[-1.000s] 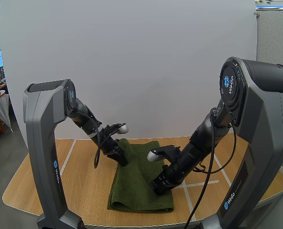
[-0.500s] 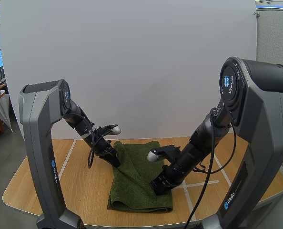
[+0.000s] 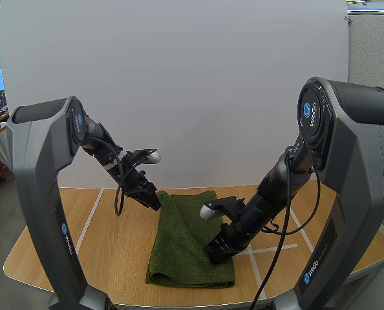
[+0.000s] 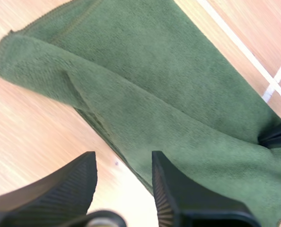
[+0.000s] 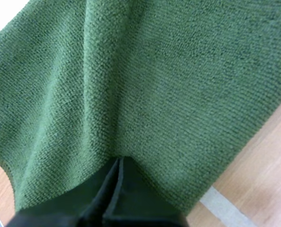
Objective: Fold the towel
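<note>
A dark green towel (image 3: 189, 248) lies folded lengthwise as a long strip on the wooden table (image 3: 101, 245). My left gripper (image 3: 154, 202) hovers just off the strip's far left corner. In the left wrist view its fingers (image 4: 124, 163) stand apart over bare wood, nothing between them, with the towel (image 4: 178, 94) just beyond the tips. My right gripper (image 3: 213, 254) rests on the towel's right side. In the right wrist view it (image 5: 119, 182) is one shut wedge, its tip pressed into the cloth (image 5: 169, 85), and creases run out from the tip.
White tape lines (image 3: 256, 258) cross the table to the right of the towel. Bare wood lies to the left of the towel and along the front edge. The two arm columns (image 3: 43, 213) stand at the near corners.
My left gripper has opened and let go of the towel, then drawn back up and to the left. The towel's left part still has a raised, slanting fold. My right gripper has not moved.
</note>
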Available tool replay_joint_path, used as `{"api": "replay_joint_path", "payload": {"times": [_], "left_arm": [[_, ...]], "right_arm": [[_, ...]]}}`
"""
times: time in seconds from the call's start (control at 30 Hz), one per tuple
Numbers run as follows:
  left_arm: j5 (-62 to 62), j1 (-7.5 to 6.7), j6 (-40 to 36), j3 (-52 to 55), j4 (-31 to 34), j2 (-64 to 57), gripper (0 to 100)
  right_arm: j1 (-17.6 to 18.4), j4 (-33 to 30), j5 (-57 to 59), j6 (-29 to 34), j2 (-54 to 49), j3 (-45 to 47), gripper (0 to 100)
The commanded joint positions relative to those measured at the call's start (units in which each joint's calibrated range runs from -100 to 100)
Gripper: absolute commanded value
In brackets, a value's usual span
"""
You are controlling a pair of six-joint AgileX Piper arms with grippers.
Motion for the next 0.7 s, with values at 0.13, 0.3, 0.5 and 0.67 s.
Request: {"api": "replay_joint_path", "payload": {"times": [0.13, 0.3, 0.5, 0.67], "left_arm": [[0.3, 0.0, -0.7, 12.86, 1.14, -4.52, 61], [0.3, 0.0, 0.84, 18.39, 1.26, -4.52, 61], [0.3, 0.0, 2.69, 22.03, 1.15, -4.52, 61], [0.3, 0.0, 3.5, 22.6, -0.46, -4.52, 61]], "right_arm": [[0.01, -0.59, -1.87, -0.75, -0.14, 0.09, 0], [0.01, -0.2, -1.87, -0.9, -0.14, 0.09, 0], [0.01, 0.01, -1.87, -0.85, -0.14, 0.09, 0], [0.01, 0.46, -1.87, -0.85, -1.92, -0.21, 0]]}}
